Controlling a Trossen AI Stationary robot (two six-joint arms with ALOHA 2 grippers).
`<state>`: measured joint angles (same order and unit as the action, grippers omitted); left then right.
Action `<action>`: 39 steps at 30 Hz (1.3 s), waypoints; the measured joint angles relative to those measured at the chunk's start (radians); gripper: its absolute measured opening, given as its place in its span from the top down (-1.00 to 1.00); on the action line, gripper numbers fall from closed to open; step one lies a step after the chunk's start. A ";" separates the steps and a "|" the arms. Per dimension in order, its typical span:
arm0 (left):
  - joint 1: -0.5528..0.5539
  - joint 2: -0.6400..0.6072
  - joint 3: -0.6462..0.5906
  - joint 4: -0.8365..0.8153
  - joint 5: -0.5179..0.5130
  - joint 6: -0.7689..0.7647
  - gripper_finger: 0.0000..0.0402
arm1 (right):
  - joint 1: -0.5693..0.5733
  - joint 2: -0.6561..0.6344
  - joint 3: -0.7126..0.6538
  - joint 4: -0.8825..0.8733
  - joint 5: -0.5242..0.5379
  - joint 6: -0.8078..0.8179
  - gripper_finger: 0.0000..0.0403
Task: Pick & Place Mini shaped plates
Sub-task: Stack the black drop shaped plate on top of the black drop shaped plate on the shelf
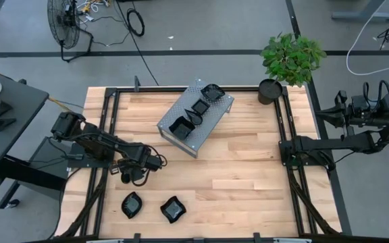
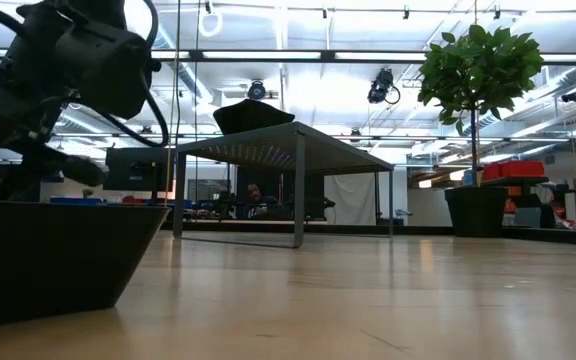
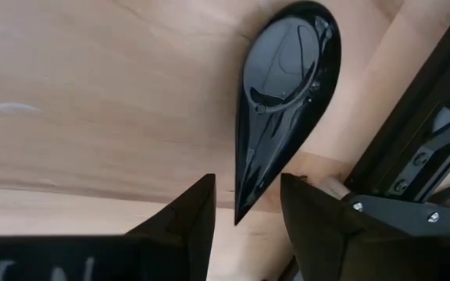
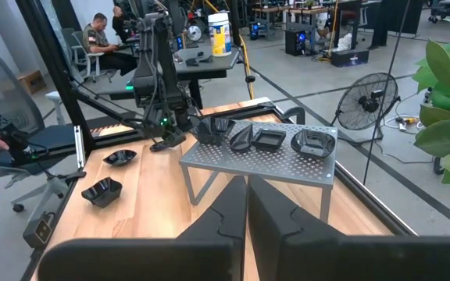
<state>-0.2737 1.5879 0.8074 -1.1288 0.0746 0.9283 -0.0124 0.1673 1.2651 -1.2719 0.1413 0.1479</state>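
Two mini shaped plates lie flat on the wood near the table's front left: a glossy black teardrop plate (image 1: 132, 204) (image 3: 287, 86) and a squarish one (image 1: 173, 209). Four more sit on top of a grey perforated metal stand (image 1: 194, 116). My left gripper (image 1: 135, 181) (image 3: 244, 211) hangs open, slanting down just behind the teardrop plate. In the left wrist view the plate's pointed tip (image 3: 241, 211) shows between the two fingers, which stand clear of it. My right gripper (image 4: 246, 215) is shut on nothing, raised off the table's right side.
A potted plant (image 1: 279, 74) stands at the far right corner. The black frame rail (image 1: 100, 196) runs along the table's left edge beside the teardrop plate. Bare wood lies between the stand and the front edge. A person (image 4: 100, 39) sits beyond the table.
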 joint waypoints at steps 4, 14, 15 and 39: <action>0.000 0.000 -0.005 0.019 0.000 0.001 0.26 | 0.000 0.000 0.000 0.000 0.000 0.000 0.90; 0.002 0.000 -0.005 0.110 0.002 0.000 0.26 | 0.000 0.000 0.000 0.000 0.000 0.000 0.90; 0.002 0.000 -0.005 0.110 0.002 0.000 0.26 | 0.000 0.000 0.000 0.000 0.000 0.000 0.90; 0.002 0.000 -0.005 0.110 0.106 -0.027 0.44 | 0.000 0.000 0.000 0.000 0.000 0.000 0.90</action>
<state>-0.2714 1.5883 0.8028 -1.0191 0.1810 0.9009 -0.0124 0.1673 1.2651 -1.2719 0.1412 0.1481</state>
